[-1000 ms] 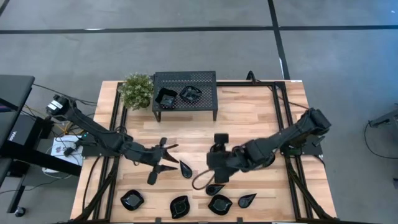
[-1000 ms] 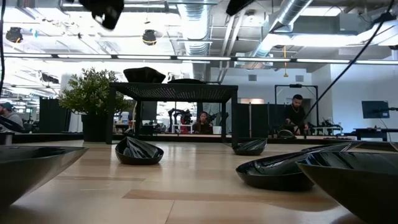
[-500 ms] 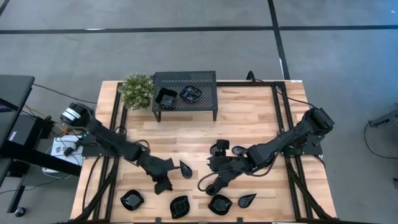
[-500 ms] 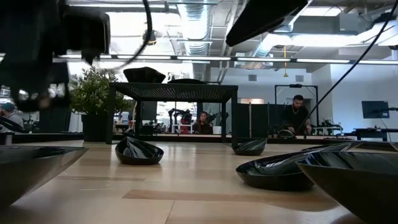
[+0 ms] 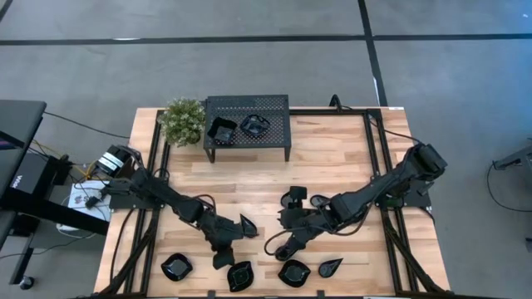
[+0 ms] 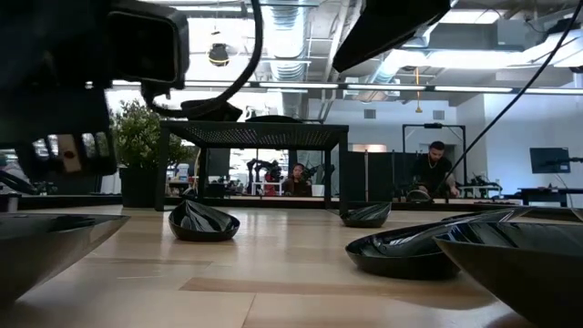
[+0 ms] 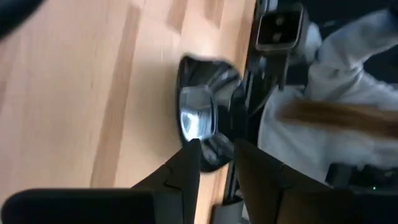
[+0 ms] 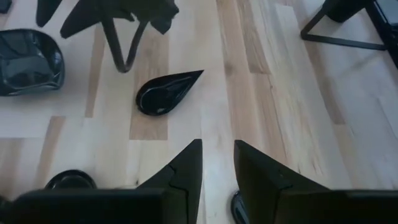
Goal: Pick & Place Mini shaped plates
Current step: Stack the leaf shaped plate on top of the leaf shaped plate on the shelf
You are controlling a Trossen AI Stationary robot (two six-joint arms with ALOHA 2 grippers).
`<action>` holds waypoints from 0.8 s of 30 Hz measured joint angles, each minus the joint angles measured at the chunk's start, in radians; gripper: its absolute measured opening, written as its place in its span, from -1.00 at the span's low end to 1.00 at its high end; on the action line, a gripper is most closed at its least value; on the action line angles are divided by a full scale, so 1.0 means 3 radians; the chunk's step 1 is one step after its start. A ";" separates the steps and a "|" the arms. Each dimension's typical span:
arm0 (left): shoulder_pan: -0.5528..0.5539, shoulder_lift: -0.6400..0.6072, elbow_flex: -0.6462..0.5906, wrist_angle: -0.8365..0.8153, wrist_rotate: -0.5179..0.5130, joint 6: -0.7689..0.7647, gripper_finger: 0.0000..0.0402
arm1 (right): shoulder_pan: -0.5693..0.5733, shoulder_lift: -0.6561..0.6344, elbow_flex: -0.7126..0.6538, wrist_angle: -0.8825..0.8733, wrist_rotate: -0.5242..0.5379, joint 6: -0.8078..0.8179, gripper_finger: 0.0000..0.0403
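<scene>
Beyond pale wooden table (image 5: 332,158), perhaps seated people (image 6: 296,179).

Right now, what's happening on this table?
Two arms are sorting mini shaped plates. Two already sit on the black perforated stand; several more lie along the table's near edge. The left end effector is low by a scalloped plate, fingers apart, holding nothing visible. The right end effector hovers well above the table near a leaf-shaped plate.
</scene>
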 joint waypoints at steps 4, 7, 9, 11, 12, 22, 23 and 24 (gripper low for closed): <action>-0.0029 0.0033 -0.0001 -0.0022 -0.0050 0.0198 -0.42 | -0.0005 0.0001 0.0000 -0.0024 -0.0006 0.0000 -0.57; -0.0020 0.0065 0.0000 -0.0025 -0.0233 0.0397 -0.32 | -0.0007 0.0001 0.0000 -0.0028 -0.0005 -0.0017 -0.57; -0.0026 0.0065 0.0000 -0.0043 -0.0341 0.0564 -0.26 | -0.0005 0.0001 0.0000 -0.0030 -0.0009 -0.0134 -0.57; -0.0035 0.0063 0.0000 -0.0040 -0.0426 0.0669 -0.21 | -0.0005 0.0001 0.0000 -0.0026 -0.0010 -0.0259 -0.57; -0.0043 0.0063 0.0000 -0.0043 -0.0443 0.0708 -0.20 | -0.0005 0.0001 0.0000 -0.0020 -0.0010 -0.0316 -0.57; -0.0156 -0.0036 -0.0001 -0.0636 -0.0418 0.1324 -0.24 | -0.0074 0.0001 0.0001 -0.0004 -0.0011 -0.0502 -0.57; -0.0157 -0.0122 -0.0001 -0.0876 -0.0362 0.1471 -0.26 | -0.0087 0.0002 0.0001 -0.0007 -0.0010 -0.0501 -0.57; -0.0163 -0.0240 -0.0001 -0.1171 -0.0337 0.1616 -0.27 | -0.0103 0.0003 0.0001 -0.0004 -0.0010 -0.0501 -0.57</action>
